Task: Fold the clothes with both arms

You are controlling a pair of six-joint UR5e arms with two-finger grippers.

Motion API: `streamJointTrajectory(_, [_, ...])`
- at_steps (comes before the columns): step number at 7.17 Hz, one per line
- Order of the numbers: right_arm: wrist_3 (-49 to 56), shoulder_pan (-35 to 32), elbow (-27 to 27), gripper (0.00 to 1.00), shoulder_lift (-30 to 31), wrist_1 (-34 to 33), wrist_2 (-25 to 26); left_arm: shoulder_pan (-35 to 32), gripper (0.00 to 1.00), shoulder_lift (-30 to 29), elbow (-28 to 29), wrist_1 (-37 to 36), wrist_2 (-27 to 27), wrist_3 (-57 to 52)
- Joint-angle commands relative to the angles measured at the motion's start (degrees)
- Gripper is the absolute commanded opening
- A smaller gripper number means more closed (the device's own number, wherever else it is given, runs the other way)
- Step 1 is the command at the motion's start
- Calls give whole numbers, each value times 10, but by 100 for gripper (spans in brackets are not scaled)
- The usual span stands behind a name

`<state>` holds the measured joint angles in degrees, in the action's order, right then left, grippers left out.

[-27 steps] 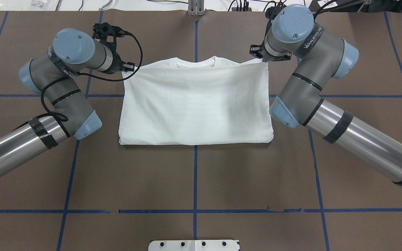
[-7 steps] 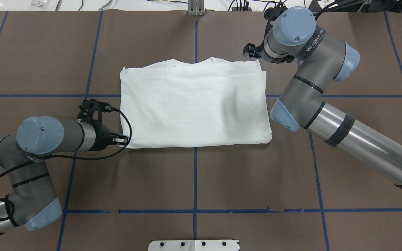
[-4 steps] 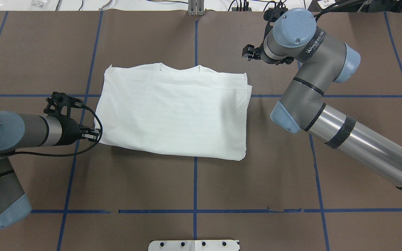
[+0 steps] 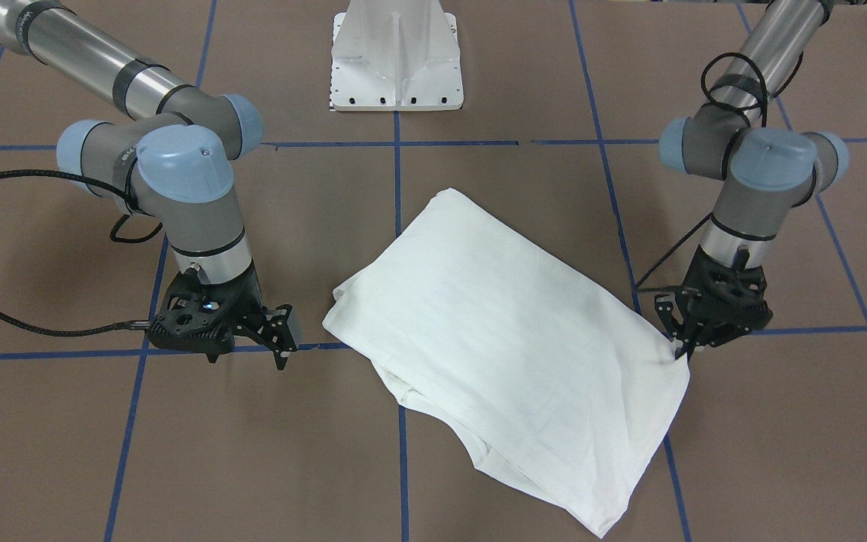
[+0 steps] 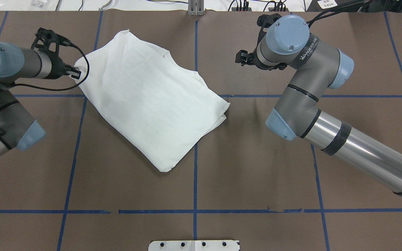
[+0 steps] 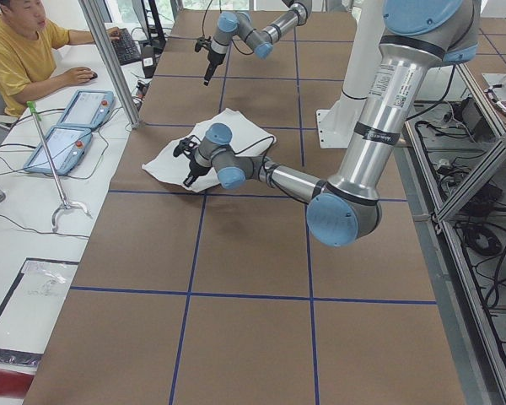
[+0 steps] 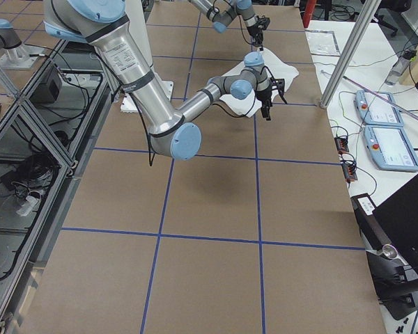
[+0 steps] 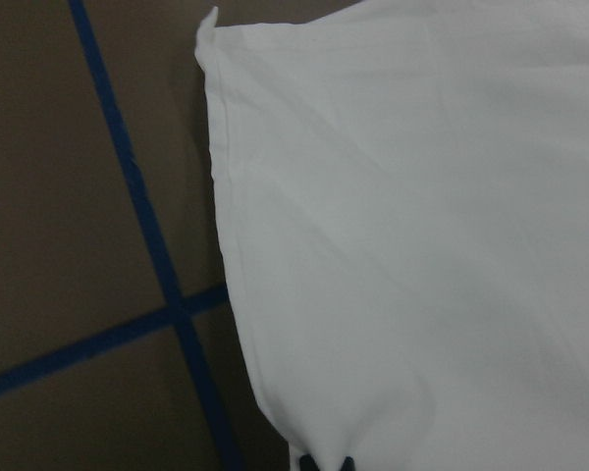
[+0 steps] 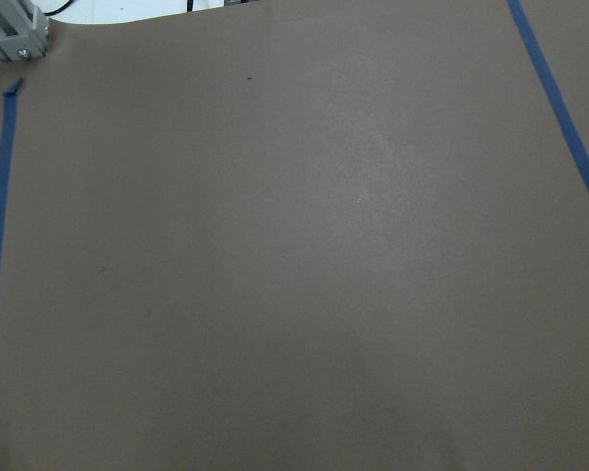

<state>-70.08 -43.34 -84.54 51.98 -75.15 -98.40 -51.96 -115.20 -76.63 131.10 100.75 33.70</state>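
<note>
The clothes are one folded white shirt [image 5: 145,101], plain side up, lying slantwise left of the table's middle. My left gripper [image 5: 77,73] is shut on its far-left corner, low over the table; the front view shows the same pinch [image 4: 685,350] on the shirt [image 4: 509,339]. The left wrist view is filled by the cloth [image 8: 422,245] and its hemmed edge. My right gripper [image 5: 240,57] stands open over bare table, well to the right of the shirt, and holds nothing [image 4: 283,339]. The right wrist view shows mostly brown table.
Blue tape lines [image 5: 195,181] cross the brown table top. The white pedestal base [image 4: 396,56] sits at the robot's edge. An aluminium post [image 5: 195,7] stands at the far edge. A seated person [image 6: 21,59] and two tablets [image 6: 67,126] are at a side desk.
My left gripper took the shirt's near-left corner, dragged it left, then swung it to the far left, turning the shirt slantwise. The right gripper let go and drifted slightly left.
</note>
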Motion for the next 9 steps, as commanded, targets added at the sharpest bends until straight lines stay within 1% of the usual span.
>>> streamJointTrajectory(1, [-22,16,-1,100,-7,0,1,-17,0,-135,176,33,-2,-5])
streamJointTrajectory(2, [-30,22,-1,100,-9,0,1,-18,0,-138,196,43,-3,-6])
streamJointTrajectory(3, [-34,26,0,100,-12,0,3,-22,47,-137,194,54,1,-12])
streamJointTrajectory(4, [-42,38,5,100,-27,0,14,-24,99,-129,190,81,1,-12])
streamJointTrajectory(5, [-76,51,12,99,-48,-2,38,-25,100,-106,165,93,2,-10])
streamJointTrajectory(6, [-90,63,56,99,-97,-1,45,-25,100,-87,145,96,3,-7])
streamJointTrajectory(7, [-107,77,141,98,-152,49,66,-26,100,-77,134,97,4,-5])
streamJointTrajectory(8, [-110,87,232,97,-173,150,90,-26,100,-69,125,97,6,-4])
streamJointTrajectory(9, [-110,91,245,96,-177,156,93,-26,100,-68,124,98,6,-3])
